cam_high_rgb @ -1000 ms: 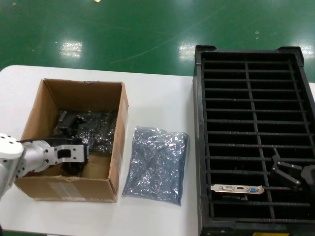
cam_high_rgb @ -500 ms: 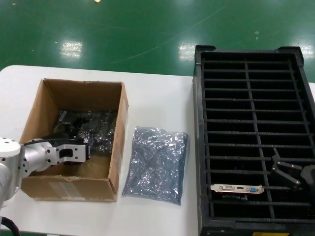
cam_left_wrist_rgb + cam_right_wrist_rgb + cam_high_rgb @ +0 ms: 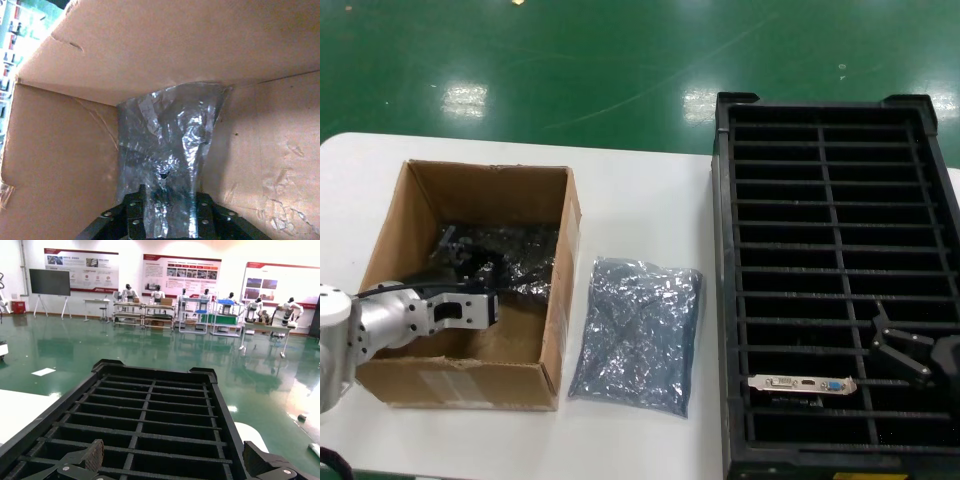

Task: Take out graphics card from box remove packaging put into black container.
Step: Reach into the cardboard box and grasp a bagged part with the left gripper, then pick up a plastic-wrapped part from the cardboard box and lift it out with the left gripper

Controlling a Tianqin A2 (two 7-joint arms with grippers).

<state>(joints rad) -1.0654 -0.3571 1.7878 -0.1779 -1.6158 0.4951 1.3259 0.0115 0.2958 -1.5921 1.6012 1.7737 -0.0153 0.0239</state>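
**Q:** Where do the task's things lie, taking the box as landmark?

**A:** The brown cardboard box [image 3: 470,290] sits open on the white table [image 3: 640,200]. Inside it, toward its far wall, lies a crinkly silver-grey bag [image 3: 510,260] with dark contents; whether a card is in it cannot be told. Just beside the box, on the side toward the crate, a second bag [image 3: 638,332] lies flat on the table, apart from the cardboard. Beyond that bag, well apart from the box, stands the black crate [image 3: 835,290]. A graphics card [image 3: 802,384] stands in one of the crate's near slots, on the column nearer the box, its silver bracket uppermost with the blue port showing.

**Q:** What is the left gripper doing?

**A:** The left gripper [image 3: 470,310] reaches into the box over its outer side wall, low near the box's front. In the left wrist view the fingers [image 3: 200,220] are closing on the bag [image 3: 167,155], a fold of the plastic between them but not yet gripped, the rest of the bag spreading toward the box's corner [image 3: 117,105].

**Q:** And the right gripper?

**A:** The right gripper [image 3: 905,350] hangs over the crate's near slots on the column farther from the box, apart from the card. Its fingers are spread wide and hold nothing; the right wrist view shows both fingertips [image 3: 92,455] set wide above the crate's ribs [image 3: 150,420].
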